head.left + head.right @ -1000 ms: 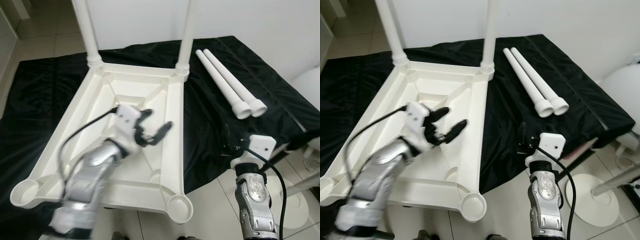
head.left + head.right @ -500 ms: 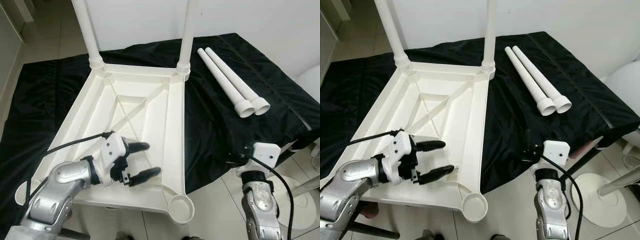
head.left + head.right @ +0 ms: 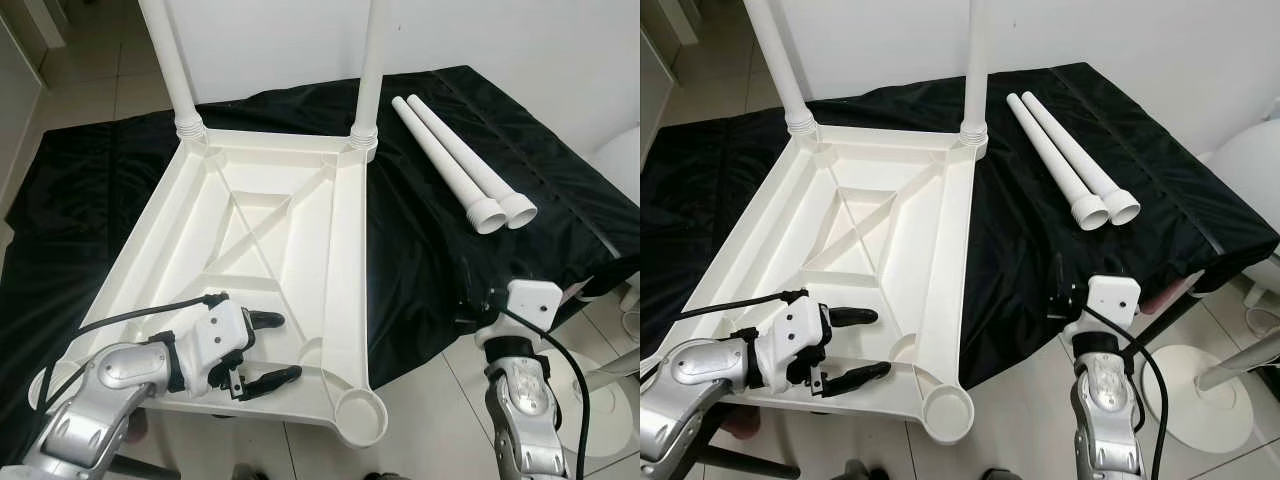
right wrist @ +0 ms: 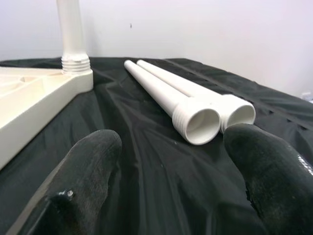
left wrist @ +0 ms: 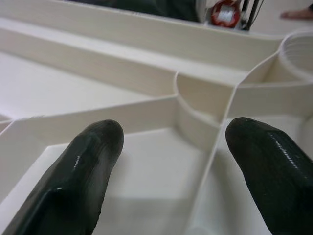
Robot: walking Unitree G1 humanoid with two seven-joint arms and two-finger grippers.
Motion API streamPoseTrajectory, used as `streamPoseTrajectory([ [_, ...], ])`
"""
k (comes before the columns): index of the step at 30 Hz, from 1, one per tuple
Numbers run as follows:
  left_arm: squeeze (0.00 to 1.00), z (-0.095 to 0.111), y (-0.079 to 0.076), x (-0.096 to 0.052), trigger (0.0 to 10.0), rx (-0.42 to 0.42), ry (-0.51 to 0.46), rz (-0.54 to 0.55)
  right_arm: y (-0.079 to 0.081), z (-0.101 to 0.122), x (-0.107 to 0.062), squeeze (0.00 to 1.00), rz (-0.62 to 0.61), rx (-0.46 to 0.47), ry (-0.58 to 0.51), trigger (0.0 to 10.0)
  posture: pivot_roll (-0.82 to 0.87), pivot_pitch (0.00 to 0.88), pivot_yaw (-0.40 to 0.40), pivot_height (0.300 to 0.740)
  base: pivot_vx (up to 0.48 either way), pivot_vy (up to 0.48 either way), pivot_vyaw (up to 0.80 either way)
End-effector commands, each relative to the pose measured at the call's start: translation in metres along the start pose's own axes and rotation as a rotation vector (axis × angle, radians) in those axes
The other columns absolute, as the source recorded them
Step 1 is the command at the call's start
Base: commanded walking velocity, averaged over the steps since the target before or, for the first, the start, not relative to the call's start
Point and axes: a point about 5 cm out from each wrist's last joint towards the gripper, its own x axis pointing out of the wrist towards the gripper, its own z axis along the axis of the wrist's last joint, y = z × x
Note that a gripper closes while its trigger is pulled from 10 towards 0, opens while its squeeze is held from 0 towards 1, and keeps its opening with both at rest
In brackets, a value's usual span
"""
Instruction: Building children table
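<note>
Now, going L to R: left gripper (image 3: 268, 348) sits low over the near end of the upturned white tabletop (image 3: 250, 230), fingers spread wide w/ nothing between them. Upper finger (image 3: 266, 320) lies above the ribbed underside, lower one (image 3: 270, 379) close to the near rim; can't tell if either touches the plastic. In the left wrist view the two fingertips (image 5: 93, 147) point toward a curved rib and the round empty leg socket (image 5: 299, 51) at the near right corner.

Tabletop lies upside down on a black cloth (image 3: 430, 220), w/ its near edge hanging past the cloth over the tiled floor (image 3: 420, 420). 2 legs are already screwed in at the far corners, standing upright: left one (image 3: 172, 62), right one (image 3: 371, 62). 2 near sockets are open: left corner (image 3: 45, 385), right corner (image 3: 358, 412).

Further R, 2 loose legs (image 3: 455, 165) lie side by side on the cloth, touching, threaded ends toward the robot. So 4 legs total.

Right gripper (image 4: 171, 161) hangs off the cloth's near right edge, spread apart and holding nothing, aimed at the loose legs' open ends but well apart from them.

No readable writing or labels anywhere.
</note>
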Motion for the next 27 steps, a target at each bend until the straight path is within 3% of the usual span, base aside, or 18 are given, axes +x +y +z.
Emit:
streamPoseTrajectory([
  [1,0.0,-0.006,0.0,0.0,10.0,0.034,0.044,-0.01,-0.002,-0.005,-0.001,0.0,-0.006,-0.004,0.024,10.0,0.0,0.08,0.062,0.74,0.0,0.0,0.0],
  [5,0.0,-0.007,0.0,0.001,10.0,0.052,0.051,-0.011,-0.003,-0.005,-0.001,0.0,-0.008,-0.004,0.024,10.0,0.0,0.08,0.062,0.74,0.0,0.0,0.0],
  [18,0.0,-0.009,0.016,0.026,10.0,0.091,-0.002,0.108,-0.001,-0.005,0.003,0.0,-0.02,0.007,0.023,10.0,-0.02,0.046,0.06,0.74,0.0,0.0,0.0],
  [27,0.0,0.006,0.043,0.053,10.0,0.05,-0.122,0.314,0.003,-0.003,0.008,0.0,-0.028,0.025,0.01,10.0,-0.04,0.017,0.062,0.74,0.0,0.0,0.0],
])
